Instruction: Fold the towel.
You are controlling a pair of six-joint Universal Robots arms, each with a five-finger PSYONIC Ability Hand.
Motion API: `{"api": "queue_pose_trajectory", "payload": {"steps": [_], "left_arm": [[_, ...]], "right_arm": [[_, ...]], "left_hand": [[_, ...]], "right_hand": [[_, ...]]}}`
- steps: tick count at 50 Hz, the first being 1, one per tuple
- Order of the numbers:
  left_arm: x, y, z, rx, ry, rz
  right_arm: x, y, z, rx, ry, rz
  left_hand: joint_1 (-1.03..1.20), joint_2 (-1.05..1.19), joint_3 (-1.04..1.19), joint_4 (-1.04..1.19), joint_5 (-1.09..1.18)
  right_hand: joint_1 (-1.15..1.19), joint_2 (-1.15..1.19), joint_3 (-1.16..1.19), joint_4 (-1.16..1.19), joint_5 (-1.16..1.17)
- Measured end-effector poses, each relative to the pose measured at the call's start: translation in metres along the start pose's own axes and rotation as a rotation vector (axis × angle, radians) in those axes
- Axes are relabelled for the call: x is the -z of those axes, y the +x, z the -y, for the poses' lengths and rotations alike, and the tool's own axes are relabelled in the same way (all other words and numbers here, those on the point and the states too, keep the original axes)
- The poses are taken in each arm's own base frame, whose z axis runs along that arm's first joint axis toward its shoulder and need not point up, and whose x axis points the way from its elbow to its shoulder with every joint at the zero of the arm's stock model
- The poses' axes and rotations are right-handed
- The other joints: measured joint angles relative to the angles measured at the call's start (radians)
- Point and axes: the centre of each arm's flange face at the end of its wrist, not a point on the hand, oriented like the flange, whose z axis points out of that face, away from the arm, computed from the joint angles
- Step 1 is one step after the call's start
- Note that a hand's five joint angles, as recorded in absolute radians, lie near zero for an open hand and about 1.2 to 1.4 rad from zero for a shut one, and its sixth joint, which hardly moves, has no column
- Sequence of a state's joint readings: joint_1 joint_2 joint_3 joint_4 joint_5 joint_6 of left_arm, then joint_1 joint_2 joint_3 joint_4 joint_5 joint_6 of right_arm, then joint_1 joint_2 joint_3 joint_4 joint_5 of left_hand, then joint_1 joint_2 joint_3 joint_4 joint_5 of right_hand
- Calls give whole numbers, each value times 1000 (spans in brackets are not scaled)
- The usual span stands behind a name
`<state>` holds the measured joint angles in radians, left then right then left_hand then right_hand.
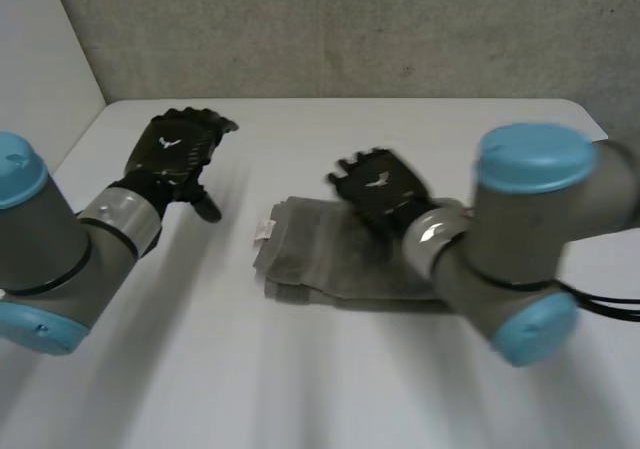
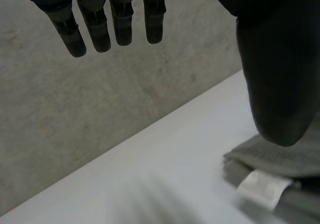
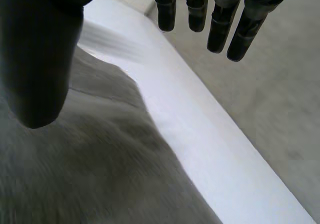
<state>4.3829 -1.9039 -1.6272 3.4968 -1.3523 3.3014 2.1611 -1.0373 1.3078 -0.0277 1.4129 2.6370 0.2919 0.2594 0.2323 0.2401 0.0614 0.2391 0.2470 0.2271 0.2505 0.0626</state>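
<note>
My right hand [image 1: 383, 191] hangs over the far edge of the folded grey towel [image 1: 330, 264], its fingers [image 3: 220, 29] straight, slightly apart, gripping nothing; the cloth lies under its palm and thumb; my left hand [image 1: 178, 151] is at the towel's ten o'clock, well apart, fingers [image 2: 122, 24] straight and empty too; the towel lies mid-way across the white table [image 1: 300, 389], long axis from nine to three, its white label [image 1: 265, 231] at the nine o'clock end.

The left hand [image 1: 178, 151] and right hand [image 1: 382, 189] hang palm-down, fingers straight, thumbs apart.
</note>
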Motion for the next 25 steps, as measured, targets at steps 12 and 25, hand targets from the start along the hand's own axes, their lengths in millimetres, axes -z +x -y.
{"api": "queue_pose_trajectory", "payload": {"steps": [12,25], "left_arm": [[-9,56,-13,60,-17,-148],[-9,75,-32,65,-65,-192]], "right_arm": [[48,51,-66,-210,-159,-52],[59,55,-125,-235,-212,-34]], "left_hand": [[0,0,0,0,0],[0,0,0,0,0]], "right_hand": [[-4,0,0,0,0],[167,163,0,0,174]]}}
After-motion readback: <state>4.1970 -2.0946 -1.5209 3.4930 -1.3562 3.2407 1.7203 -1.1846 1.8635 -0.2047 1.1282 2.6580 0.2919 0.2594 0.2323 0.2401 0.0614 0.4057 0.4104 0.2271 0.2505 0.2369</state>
